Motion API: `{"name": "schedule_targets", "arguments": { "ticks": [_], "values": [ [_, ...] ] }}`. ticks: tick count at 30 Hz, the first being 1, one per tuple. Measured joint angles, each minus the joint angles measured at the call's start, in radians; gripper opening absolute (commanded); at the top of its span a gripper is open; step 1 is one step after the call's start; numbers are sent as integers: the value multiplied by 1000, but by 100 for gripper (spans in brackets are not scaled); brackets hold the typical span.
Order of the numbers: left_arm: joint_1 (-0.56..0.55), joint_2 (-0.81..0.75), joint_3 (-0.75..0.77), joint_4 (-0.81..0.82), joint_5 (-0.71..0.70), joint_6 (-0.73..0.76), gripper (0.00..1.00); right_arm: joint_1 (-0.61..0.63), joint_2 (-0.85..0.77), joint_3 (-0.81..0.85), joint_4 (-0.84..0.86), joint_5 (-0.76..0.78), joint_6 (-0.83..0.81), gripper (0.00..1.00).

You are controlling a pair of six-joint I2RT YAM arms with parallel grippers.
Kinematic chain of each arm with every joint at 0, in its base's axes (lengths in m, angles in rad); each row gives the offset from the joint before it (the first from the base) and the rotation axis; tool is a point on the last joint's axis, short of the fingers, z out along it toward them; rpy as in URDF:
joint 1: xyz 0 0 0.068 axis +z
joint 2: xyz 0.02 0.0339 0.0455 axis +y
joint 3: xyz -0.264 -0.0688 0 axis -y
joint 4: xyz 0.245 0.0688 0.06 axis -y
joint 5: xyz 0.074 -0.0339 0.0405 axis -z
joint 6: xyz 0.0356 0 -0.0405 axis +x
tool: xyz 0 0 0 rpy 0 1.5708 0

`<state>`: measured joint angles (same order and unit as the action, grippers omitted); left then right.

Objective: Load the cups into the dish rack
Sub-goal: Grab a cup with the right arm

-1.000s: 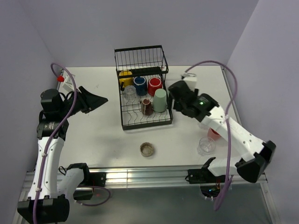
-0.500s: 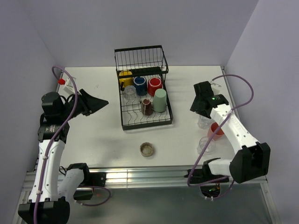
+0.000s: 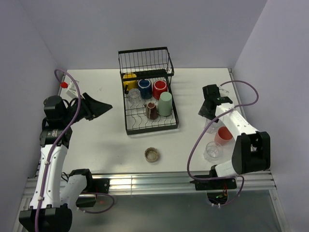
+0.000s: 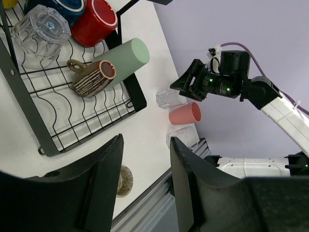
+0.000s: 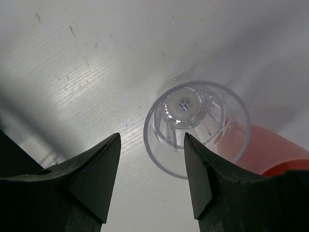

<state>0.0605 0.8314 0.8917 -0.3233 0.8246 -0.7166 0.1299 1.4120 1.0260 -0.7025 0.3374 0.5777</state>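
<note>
The right fingers (image 5: pixel 91 179) hang apart and empty just above a clear glass (image 5: pixel 183 104), seemingly lined up to take its rim. The glass stands mouth-up on the table (image 5: pixel 72 72), close beside a pink tumbler (image 5: pixel 270 150) and well apart from the dish rack (image 3: pixel 152 130). The left fingers (image 4: pixel 96 193) are also apart and empty, parked off to the left, probably so the rack's free front wires stay reachable for this cup.

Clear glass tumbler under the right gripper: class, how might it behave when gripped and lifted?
The clear glass tumbler looks rigid and smooth, so probably slippery. Standing upright, mouth up, it might tip if pushed near the rim. The pink tumbler close beside it could get knocked.
</note>
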Motion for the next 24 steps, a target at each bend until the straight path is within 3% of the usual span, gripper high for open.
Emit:
{"name": "schedule_targets", "arguments": {
  "ticks": [3,6,7,13,19,24],
  "values": [
    [0,3,0,-1,0,3,49,-21,30,0,22,-9,-4,60],
    [0,6,0,-5,-1,3,50,-39,64,0,48,-21,-10,50],
    [0,6,0,-5,-2,4,50,-43,79,0,58,-27,-11,37],
    [0,13,0,-17,-4,12,49,-48,126,0,95,-42,-24,0],
    [0,17,-1,-26,-11,17,52,-50,114,1,100,-49,-30,0],
    [0,17,-8,-18,-9,14,63,-51,11,27,47,-78,-30,0]
  ]
}}
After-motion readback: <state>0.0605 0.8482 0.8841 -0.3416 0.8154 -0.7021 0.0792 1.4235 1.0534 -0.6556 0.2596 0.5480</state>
